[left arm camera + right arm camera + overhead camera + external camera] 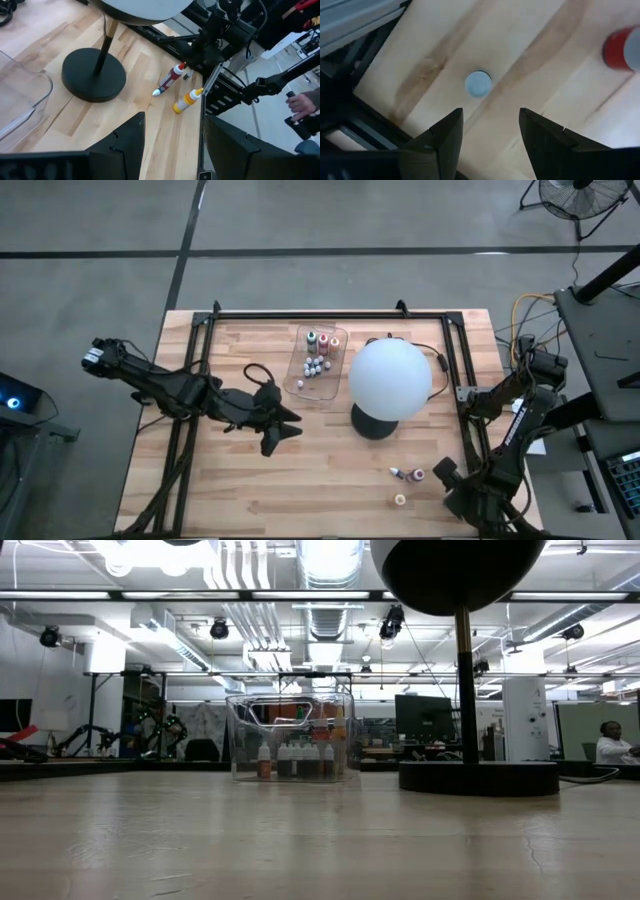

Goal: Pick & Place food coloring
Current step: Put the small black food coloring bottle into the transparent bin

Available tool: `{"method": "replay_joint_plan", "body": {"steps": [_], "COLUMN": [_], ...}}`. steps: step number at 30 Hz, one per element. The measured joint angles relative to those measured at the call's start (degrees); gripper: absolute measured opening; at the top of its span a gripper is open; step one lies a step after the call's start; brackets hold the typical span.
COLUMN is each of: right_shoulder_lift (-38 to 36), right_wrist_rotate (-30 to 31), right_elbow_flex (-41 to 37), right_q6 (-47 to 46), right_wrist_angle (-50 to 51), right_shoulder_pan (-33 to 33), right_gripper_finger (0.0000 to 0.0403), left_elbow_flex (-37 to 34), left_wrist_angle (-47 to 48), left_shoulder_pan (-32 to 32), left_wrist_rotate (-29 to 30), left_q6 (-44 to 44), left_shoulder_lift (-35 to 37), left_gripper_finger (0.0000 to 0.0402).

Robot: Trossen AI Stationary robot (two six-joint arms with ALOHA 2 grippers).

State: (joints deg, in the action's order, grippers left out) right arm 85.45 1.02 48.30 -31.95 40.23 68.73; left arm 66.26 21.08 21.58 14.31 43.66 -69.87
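From above: white globe [390,378] beside clear tray [300,376] with food coloring vials [317,365]; red bottle [408,474] and yellow bottle [400,499] standing loose near right gripper [445,476]. Left gripper [280,430] parted, empty, beside tray. Right wrist: fingers parted, empty; red bottle cut off.

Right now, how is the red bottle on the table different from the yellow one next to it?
The two bottles are about the same size and shape. The red bottle stands nearer the lamp base; the yellow bottle stands nearer the table edge. Both stand upright, outside the clear tray.
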Motion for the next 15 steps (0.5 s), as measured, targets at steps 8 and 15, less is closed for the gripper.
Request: {"method": "replay_joint_plan", "body": {"steps": [8,15], "right_shoulder_lift": [0.0,0.0], "right_wrist_rotate": [1.0,1.5], "right_elbow_flex": [-1.8,-4.5], "right_q6": [2.5,2.2], "right_wrist_angle": [-3.5,-8.5], "right_shoulder_pan": [0.0,0.0], "right_gripper_finger": [0.0181,0.0178], "left_elbow_flex": [0.0,0.0], "left_wrist_angle": [0.1,-0.1], "left_shoulder_pan": [0.0,0.0], "left_wrist_rotate": [2.8,3.8], "left_q6": [2.8,4.4], "left_shoulder_lift": [0.0,0.0], "left_gripper_finger": [0.0170,0.0170]}}
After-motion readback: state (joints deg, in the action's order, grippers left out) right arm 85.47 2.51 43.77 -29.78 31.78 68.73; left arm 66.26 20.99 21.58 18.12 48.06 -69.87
